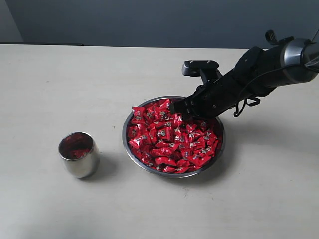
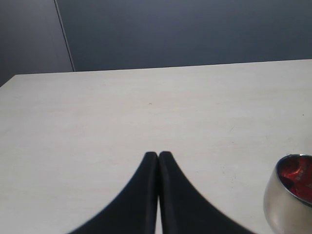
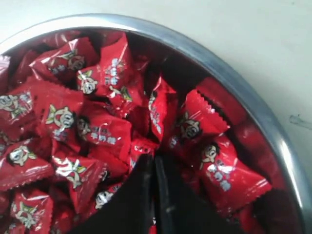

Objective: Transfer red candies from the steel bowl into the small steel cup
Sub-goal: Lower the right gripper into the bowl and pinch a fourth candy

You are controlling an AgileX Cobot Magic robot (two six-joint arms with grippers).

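The steel bowl (image 1: 130, 152) sits mid-table, heaped with red candies (image 1: 169, 137). My right gripper (image 1: 180, 110) reaches in from the right and dips into the pile on the bowl's far side. In the right wrist view its fingers (image 3: 153, 158) are shut tip to tip, pressed among the red candies (image 3: 97, 126) inside the rim (image 3: 234, 80); no candy shows clearly between them. The small steel cup (image 1: 79, 155) stands left of the bowl with red showing inside. My left gripper (image 2: 158, 155) is shut over bare table, with the cup (image 2: 292, 195) at that view's edge. The exterior view does not show it.
The pale table (image 1: 60, 84) stretches wide around bowl and cup. A dark wall (image 1: 149, 20) runs along its far edge. The right arm's black forearm (image 1: 249, 74) slants over the table behind the bowl.
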